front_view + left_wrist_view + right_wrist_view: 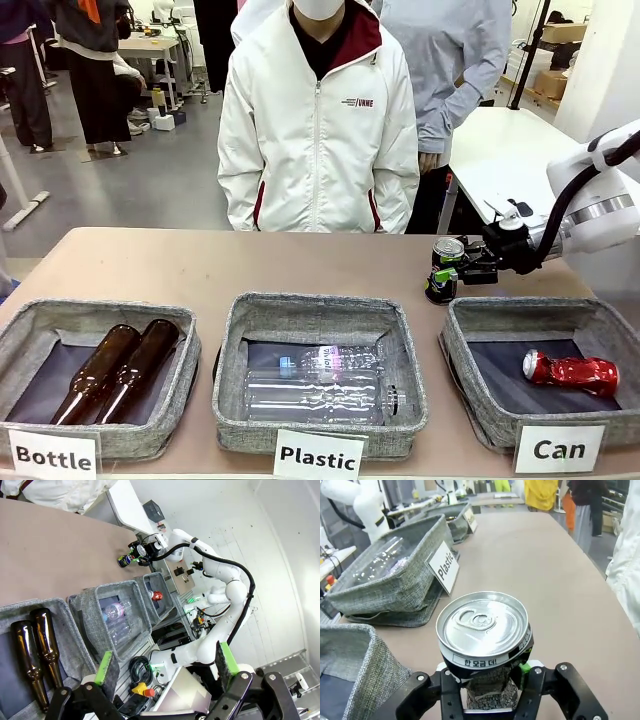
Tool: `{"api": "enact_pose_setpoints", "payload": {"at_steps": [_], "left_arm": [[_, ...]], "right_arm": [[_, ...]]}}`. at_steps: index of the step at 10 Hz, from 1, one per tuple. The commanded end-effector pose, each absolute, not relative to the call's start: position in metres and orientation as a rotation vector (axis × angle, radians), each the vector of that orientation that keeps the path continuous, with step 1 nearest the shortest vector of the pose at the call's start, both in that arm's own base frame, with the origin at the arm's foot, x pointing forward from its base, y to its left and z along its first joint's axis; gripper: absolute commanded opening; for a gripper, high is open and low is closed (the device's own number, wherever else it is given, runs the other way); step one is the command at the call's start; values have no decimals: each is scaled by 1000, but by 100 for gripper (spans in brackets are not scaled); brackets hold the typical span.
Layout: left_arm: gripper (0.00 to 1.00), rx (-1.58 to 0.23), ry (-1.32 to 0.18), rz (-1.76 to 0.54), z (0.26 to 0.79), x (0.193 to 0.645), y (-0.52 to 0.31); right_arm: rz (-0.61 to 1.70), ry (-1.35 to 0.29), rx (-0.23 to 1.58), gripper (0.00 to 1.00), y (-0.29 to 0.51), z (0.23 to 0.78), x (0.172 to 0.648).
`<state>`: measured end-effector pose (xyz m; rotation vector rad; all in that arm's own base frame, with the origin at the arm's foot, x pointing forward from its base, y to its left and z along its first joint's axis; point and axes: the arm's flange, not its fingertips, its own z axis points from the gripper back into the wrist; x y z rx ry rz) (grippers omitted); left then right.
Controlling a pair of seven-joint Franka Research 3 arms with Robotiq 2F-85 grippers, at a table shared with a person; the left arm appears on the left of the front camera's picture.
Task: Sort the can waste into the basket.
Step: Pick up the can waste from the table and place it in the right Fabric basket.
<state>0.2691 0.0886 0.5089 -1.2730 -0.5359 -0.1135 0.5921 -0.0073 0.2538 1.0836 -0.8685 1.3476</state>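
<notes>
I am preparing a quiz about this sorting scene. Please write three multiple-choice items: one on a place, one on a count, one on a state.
1. Where is the red can?
A. In the Can basket
B. In the Plastic basket
C. On the table

2. How many brown bottles lie in the Bottle basket?
A. One
B. Two
C. Three

3. The right gripper is:
A. Open, holding nothing
B. Shut on the dark can
C. Shut on a bottle

Key: 1 A, it lies on the dark base. 2 B, two side by side. 3 B, the jaws clamp the can.

Crushed red can (571, 371) in basket (468, 368); dark can (444, 268) upright behind.
</notes>
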Motion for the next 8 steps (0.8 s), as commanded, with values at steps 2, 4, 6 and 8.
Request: {"api": "enact_pose_setpoints", "payload": {"at_steps": [2, 4, 6, 8], "left_arm": [[100, -1287, -549, -123, 512, 269, 87], [100, -1287, -549, -123, 512, 269, 87], [100, -1287, -549, -123, 512, 269, 87], [100, -1287, -549, -123, 512, 269, 87]], "right_arm": [[1376, -849, 1098, 0, -11, 277, 591], [1483, -858, 1005, 0, -15, 324, 572], [1619, -841, 937, 0, -24, 390, 536], [1691, -768, 883, 0, -32, 427, 499]]}}
